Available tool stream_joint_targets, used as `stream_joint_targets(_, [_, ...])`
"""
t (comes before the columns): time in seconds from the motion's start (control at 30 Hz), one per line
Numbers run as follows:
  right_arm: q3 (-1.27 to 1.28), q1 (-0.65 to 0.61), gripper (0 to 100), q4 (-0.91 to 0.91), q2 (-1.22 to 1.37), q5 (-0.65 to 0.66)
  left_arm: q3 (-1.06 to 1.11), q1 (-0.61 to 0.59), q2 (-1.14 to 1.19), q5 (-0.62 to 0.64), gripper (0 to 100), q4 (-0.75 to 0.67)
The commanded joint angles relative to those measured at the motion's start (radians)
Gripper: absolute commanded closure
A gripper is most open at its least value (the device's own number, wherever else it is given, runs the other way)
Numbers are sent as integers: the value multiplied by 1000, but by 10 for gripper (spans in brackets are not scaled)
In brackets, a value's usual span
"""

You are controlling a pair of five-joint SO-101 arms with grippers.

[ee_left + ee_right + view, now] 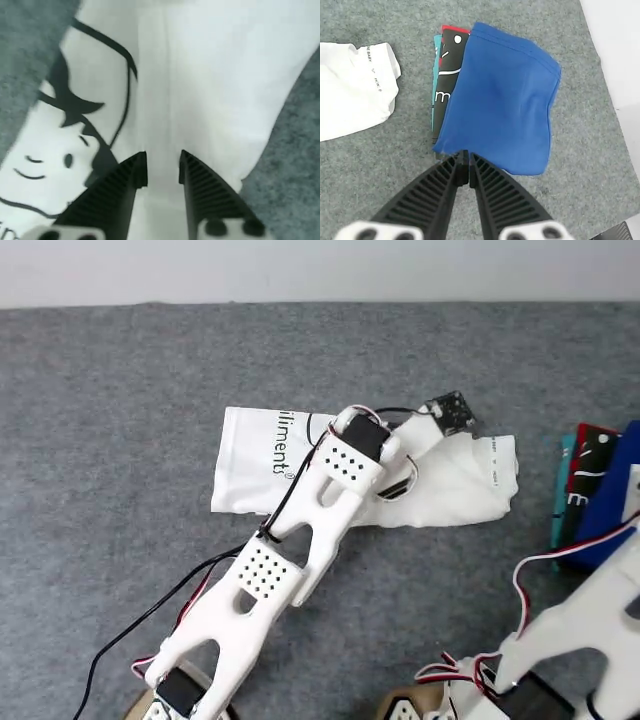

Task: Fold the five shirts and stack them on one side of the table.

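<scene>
left end effector (162, 164) ajar over white shirt (205, 75) | right end effector (469, 159) closed

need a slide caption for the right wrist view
Right gripper at the edge of a blue shirt lying on the shirt pile.
</scene>
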Motion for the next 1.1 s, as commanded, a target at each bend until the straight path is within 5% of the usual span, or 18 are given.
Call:
stream_joint_targets(0.0, [-6,7,983,36,-31,9,-87,0,-81,31,891,25])
stream_joint_targets(0.2, [-6,4,983,36,-70,9,-84,-38,-203,109,888,26])
stream_joint_targets(0.37, [-6,7,983,38,-71,9,-31,-184,-278,127,887,26])
stream_joint_targets(0.73, [-6,7,983,38,-67,9,493,-551,-535,120,784,26])
stream_joint_targets(1.07, [114,4,983,38,-73,8,727,-644,-523,126,727,-83])
